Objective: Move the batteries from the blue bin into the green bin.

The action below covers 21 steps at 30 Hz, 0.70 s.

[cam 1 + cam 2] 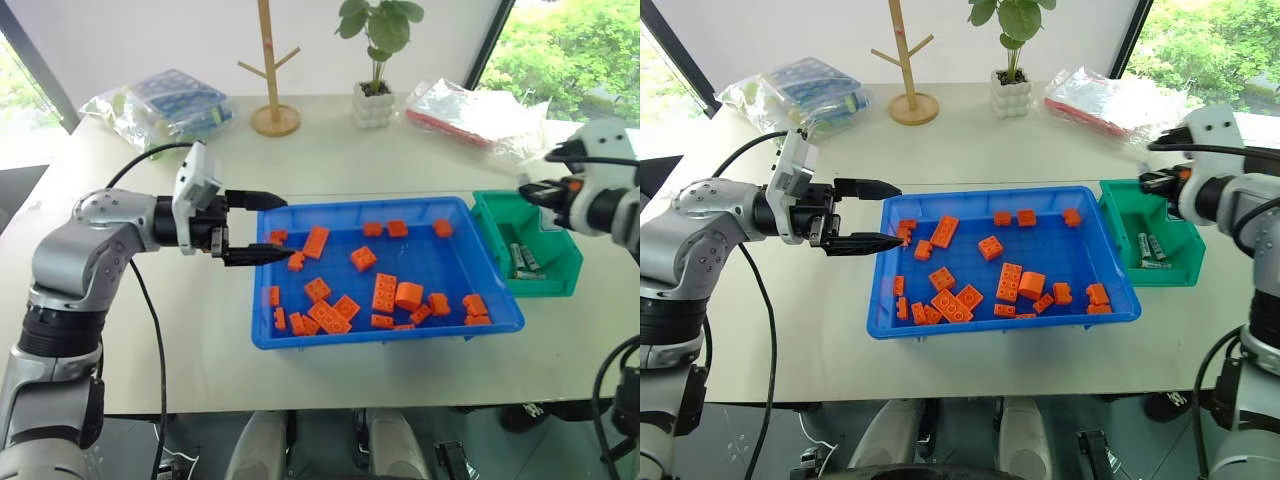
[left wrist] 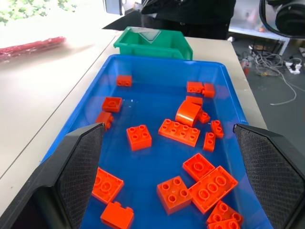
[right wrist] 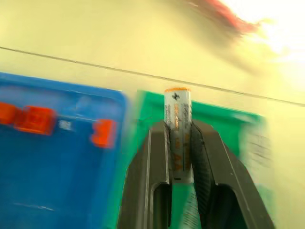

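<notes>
The blue bin (image 1: 455,285) sits mid-table with several orange bricks in it. The green bin (image 1: 562,268) stands against its right end and holds a few silver batteries (image 1: 523,260). My right gripper (image 1: 532,192) hovers above the green bin's back rim, shut on one battery (image 3: 177,128) that sticks up between its fingers. My left gripper (image 1: 262,228) stands open at the blue bin's left end, its fingers (image 2: 78,167) above the rim, nothing between them.
Behind the bins are a wooden stand (image 1: 273,70), a potted plant (image 1: 377,60) and two plastic bags (image 1: 170,105) (image 1: 475,108). A person in dark clothing (image 2: 190,14) stands past the green bin in the left wrist view. Bare tabletop lies in front of the bins.
</notes>
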Each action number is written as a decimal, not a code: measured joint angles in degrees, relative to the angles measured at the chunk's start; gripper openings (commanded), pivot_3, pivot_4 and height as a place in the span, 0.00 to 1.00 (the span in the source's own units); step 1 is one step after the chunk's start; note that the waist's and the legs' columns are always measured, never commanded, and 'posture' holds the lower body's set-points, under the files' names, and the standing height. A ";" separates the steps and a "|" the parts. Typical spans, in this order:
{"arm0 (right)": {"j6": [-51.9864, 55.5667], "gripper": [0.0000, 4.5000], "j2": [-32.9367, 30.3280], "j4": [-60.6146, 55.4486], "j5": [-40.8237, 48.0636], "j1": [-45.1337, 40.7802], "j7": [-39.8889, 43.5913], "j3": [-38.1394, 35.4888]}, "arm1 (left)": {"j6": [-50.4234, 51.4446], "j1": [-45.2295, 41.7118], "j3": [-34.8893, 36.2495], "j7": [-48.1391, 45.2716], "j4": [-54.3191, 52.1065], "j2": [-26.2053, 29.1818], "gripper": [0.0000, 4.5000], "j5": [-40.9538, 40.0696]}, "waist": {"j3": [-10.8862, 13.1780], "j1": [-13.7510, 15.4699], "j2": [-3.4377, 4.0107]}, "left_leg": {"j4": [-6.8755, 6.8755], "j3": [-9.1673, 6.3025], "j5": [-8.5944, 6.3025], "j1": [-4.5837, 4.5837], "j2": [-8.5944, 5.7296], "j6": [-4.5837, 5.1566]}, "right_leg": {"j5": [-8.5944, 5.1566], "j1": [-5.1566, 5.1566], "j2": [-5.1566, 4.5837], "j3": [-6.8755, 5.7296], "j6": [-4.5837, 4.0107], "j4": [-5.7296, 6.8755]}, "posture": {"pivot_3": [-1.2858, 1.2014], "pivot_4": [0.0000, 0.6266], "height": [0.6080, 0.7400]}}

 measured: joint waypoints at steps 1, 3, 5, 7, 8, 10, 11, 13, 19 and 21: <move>-0.88 0.12 -0.07 0.88 -0.31 0.97 0.11 -0.24 | -0.03 -0.03 -0.02 -0.14 0.04 -0.05 1.00 0.01 | 0.00 -0.09 0.00 | 0.00 0.00 0.00 0.00 0.01 0.00 | 0.00 0.00 0.00 0.00 0.00 0.00 | 0.52 0.24 0.64; -2.08 0.32 0.42 1.79 -0.32 3.32 0.40 -0.26 | -0.08 -0.10 -0.02 -0.26 0.15 -0.19 1.00 0.02 | 0.00 -0.26 0.00 | 0.00 0.00 0.00 0.01 0.01 0.00 | 0.00 0.00 0.00 0.01 0.00 0.01 | 0.52 0.24 0.64; -3.30 0.53 1.57 2.16 -0.27 5.18 0.55 -0.25 | -0.08 -0.19 -0.03 -0.27 0.18 -0.40 1.00 0.03 | 0.00 -0.38 0.00 | 0.00 0.01 0.00 0.01 0.02 0.00 | 0.01 -0.01 0.00 0.02 0.00 0.02 | 0.52 0.24 0.64; -4.64 0.72 1.87 2.27 -0.32 6.18 0.76 -0.21 | -0.08 -0.27 -0.03 -0.30 0.18 -0.46 1.00 0.05 | 0.00 -0.34 0.00 | 0.01 0.01 0.00 0.00 0.01 0.00 | 0.01 -0.01 0.00 0.02 0.01 0.02 | 0.52 0.24 0.64; -5.80 0.72 1.71 2.56 -0.31 6.56 1.29 -0.21 | -0.09 -0.27 -0.03 -0.32 0.18 -0.46 1.00 0.06 | 0.00 -0.29 0.00 | 0.01 0.01 0.00 0.00 0.01 0.00 | 0.01 -0.01 0.00 0.02 0.01 0.02 | 0.52 0.24 0.64; -8.84 0.72 0.21 2.81 0.03 8.38 4.16 -0.53 | -0.09 -0.31 -0.05 -0.35 0.16 -0.45 1.00 0.07 | 0.00 -0.19 0.00 | 0.01 0.01 0.00 0.00 0.01 0.00 | 0.01 0.00 0.00 0.02 0.01 0.01 | 0.52 0.24 0.64; -10.88 0.72 -1.21 2.79 0.56 10.13 6.90 -1.13 | -0.08 -0.26 -0.03 -0.39 0.14 -0.28 1.00 0.06 | 0.00 0.01 0.01 | 0.01 0.00 0.00 -0.01 0.01 0.00 | 0.00 0.00 0.00 0.01 0.01 0.00 | 0.52 0.24 0.64; -14.55 0.72 -4.05 2.63 1.65 13.74 12.46 -3.02 | -0.06 0.18 0.12 -0.52 0.11 0.45 1.00 0.06 | 0.00 0.24 0.01 | 0.01 -0.01 0.00 -0.02 0.01 0.00 | 0.00 0.01 0.01 0.00 0.01 0.00 | 0.52 0.24 0.64; -29.42 0.72 -10.27 1.36 2.69 31.91 33.21 -13.53 | 1.26 2.07 1.51 -0.59 0.06 2.14 1.00 -1.20 | 0.01 0.18 0.00 | 0.03 0.00 -0.01 0.14 0.02 0.02 | -0.01 0.21 0.00 -0.01 0.04 -0.06 | 0.52 0.24 0.64; -33.94 0.72 -10.70 1.40 2.66 37.01 39.35 -17.72 | 1.46 2.25 2.47 -0.60 0.37 2.87 1.00 -1.30 | 0.01 0.04 0.00 | 0.03 0.00 -0.01 0.27 0.08 0.01 | -0.02 0.27 0.01 0.00 0.03 -0.06 | 0.52 0.24 0.64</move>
